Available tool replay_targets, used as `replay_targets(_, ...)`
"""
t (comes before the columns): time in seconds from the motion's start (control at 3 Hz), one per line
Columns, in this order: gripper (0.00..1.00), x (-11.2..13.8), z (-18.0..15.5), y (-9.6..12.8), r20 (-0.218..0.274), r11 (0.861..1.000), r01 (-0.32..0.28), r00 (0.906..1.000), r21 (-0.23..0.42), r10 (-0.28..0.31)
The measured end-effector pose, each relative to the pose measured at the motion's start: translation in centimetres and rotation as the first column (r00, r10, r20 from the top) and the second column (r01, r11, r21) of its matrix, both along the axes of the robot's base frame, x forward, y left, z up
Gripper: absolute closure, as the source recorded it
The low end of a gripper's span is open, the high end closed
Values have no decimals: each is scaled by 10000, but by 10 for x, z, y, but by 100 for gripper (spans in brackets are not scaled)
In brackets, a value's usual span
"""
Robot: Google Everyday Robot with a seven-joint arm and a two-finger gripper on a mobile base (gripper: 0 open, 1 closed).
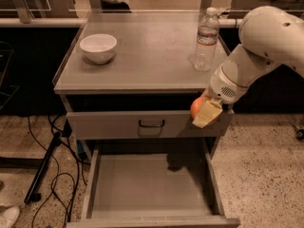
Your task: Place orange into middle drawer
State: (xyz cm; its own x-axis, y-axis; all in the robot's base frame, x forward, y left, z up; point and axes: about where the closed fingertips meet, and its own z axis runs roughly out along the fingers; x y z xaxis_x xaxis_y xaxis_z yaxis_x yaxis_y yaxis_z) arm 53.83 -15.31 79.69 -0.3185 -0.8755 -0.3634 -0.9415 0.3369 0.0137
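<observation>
My gripper (pixel 203 113) hangs from the white arm at the right, in front of the right end of the grey drawer front. It is shut on the orange (pixel 196 107), a round orange fruit half covered by a pale finger (pixel 207 114). The orange is held in the air above the right rear part of the middle drawer (pixel 149 184). That drawer is pulled out wide below, with a flat grey floor and low side walls, and nothing lies in it.
A white bowl (pixel 98 47) stands at the left of the cabinet top (pixel 142 65) and a clear water bottle (pixel 206 40) at the right, close to my arm. The grey drawer front (pixel 118 124) with a dark handle (pixel 151 124) sits above the drawer. Cables and a black stand (pixel 42 175) lie on the floor at left.
</observation>
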Motion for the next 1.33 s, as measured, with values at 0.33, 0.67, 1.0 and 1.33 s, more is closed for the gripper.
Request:
replay_targets(0.33,100,-14,-10,1,-255,9999,-22,9997,-116,19)
replay_targets(0.67,100,-36,-36,2,-842,9995,-139,9964,-276,115)
replay_targets(1.0,100,-59,-68,12,-1591,9985,-444,9865,-307,390)
replay_targets(1.33,100,-59,-68,12,-1591,9985,-444,9865,-307,390)
